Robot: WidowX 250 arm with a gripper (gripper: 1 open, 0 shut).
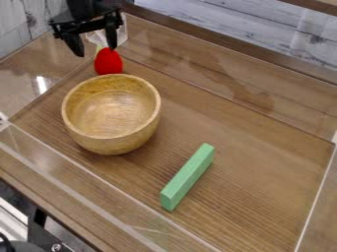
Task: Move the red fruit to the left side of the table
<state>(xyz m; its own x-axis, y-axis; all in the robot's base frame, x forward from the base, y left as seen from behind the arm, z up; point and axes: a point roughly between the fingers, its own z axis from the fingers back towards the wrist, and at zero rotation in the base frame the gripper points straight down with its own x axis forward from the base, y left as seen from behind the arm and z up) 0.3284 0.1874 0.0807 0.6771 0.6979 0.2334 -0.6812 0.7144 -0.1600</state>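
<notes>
- Across the whole view: table [263, 148], brown wood-grain top w/ clear acrylic walls along its edges; the left wall runs up the pic's left side, the near wall crosses the bottom-left corner.
- Toward the table's left half, roughly mid-depth: round light wooden bowl [112, 113], upright, nothing visible inside. Well apart from the right wall.
- At the far-left corner region: gripper [90, 41], black, pointing steeply down, jaws spread wide w/ nothing between them. Fingertips hang just above and a bit left of the fruit; can't tell if one finger brushes it, but no clamp on it.
- Near the table's front edge, right of centre: green block [188, 176], long rectangular bar lying flat, set diagonally w/ its far end pointing toward the far wall. Well apart from the bowl, not touching it.
- Just behind the bowl's far rim, toward the far-left corner: red fruit [106, 62], small, sitting on the tabletop, directly under the open jaws. Leafy top is hidden by the fingers or too small to tell. Near the bowl; contact w/ the rim can't be told.
</notes>
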